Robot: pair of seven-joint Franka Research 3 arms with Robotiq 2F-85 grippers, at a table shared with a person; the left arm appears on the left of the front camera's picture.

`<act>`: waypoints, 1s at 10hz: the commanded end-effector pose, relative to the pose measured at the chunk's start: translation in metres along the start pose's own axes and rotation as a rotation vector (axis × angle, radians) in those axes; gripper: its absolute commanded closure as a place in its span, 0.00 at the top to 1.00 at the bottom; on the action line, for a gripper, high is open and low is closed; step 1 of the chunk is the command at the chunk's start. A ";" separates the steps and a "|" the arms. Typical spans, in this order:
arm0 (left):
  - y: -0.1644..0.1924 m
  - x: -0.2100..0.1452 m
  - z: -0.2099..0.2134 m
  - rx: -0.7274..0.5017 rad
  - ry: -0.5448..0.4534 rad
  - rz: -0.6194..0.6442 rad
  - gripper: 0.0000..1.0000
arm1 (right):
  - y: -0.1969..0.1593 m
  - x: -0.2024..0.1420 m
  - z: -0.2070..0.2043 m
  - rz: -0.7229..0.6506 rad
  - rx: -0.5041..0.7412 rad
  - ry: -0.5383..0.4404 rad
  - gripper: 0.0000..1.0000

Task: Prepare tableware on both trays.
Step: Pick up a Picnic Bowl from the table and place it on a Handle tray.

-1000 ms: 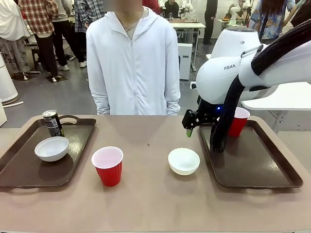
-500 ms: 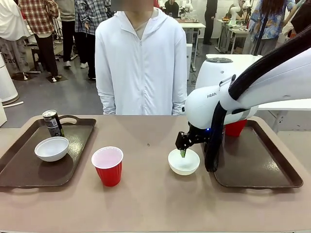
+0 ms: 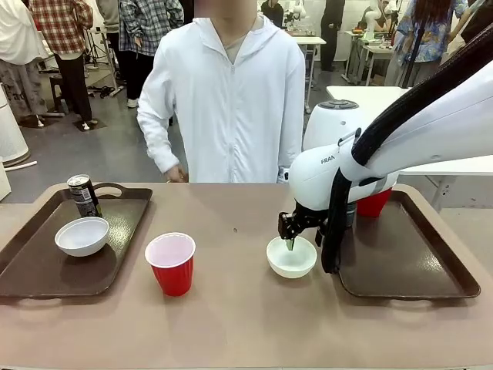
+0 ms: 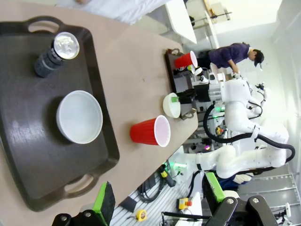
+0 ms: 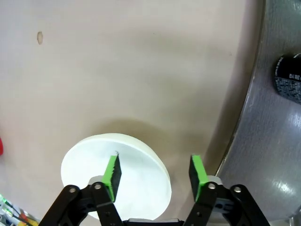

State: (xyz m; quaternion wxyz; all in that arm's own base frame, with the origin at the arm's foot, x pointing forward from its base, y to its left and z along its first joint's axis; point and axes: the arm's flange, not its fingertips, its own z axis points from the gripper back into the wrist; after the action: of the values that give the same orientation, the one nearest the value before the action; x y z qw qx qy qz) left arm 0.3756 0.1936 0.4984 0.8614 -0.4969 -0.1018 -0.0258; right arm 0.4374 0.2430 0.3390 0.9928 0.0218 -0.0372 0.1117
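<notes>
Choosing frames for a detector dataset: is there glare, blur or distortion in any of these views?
Front view: sharp, even light, soft shadows under the near red cup and the central white bowl. Left wrist view: rolled sideways, wide-angle bending, the bright background top right washed out. Right wrist view: pale sheen on the right tray, bowl interior nearly featureless white.

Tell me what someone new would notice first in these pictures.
The big white right arm reaches over the middle of the table, its right gripper open astride the rim of a white bowl beside the right tray. A bright red cup stands on the bare table between the trays, and a person in a white hooded jacket stands at the far edge.
</notes>
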 end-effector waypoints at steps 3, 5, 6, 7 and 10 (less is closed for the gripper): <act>0.001 0.000 0.004 -0.010 0.001 -0.020 1.00 | 0.001 0.007 -0.002 -0.029 -0.017 -0.008 0.16; 0.001 0.000 0.004 -0.010 0.001 -0.020 1.00 | -0.002 0.004 0.003 -0.027 -0.013 -0.015 0.00; 0.001 0.000 0.004 -0.010 0.001 -0.020 1.00 | -0.004 0.003 0.005 -0.032 -0.010 -0.017 0.00; 0.001 0.000 0.004 -0.010 0.001 -0.020 1.00 | -0.006 0.001 0.008 -0.038 -0.014 -0.012 0.00; 0.001 0.000 0.004 -0.010 0.001 -0.020 1.00 | -0.012 -0.016 0.034 -0.004 0.003 0.004 0.00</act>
State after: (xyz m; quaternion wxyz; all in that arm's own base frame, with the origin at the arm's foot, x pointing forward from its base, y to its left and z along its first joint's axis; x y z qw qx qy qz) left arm 0.3756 0.1936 0.4985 0.8614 -0.4970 -0.1016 -0.0259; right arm 0.4348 0.2338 0.3607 0.9933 0.0204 -0.0456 0.1045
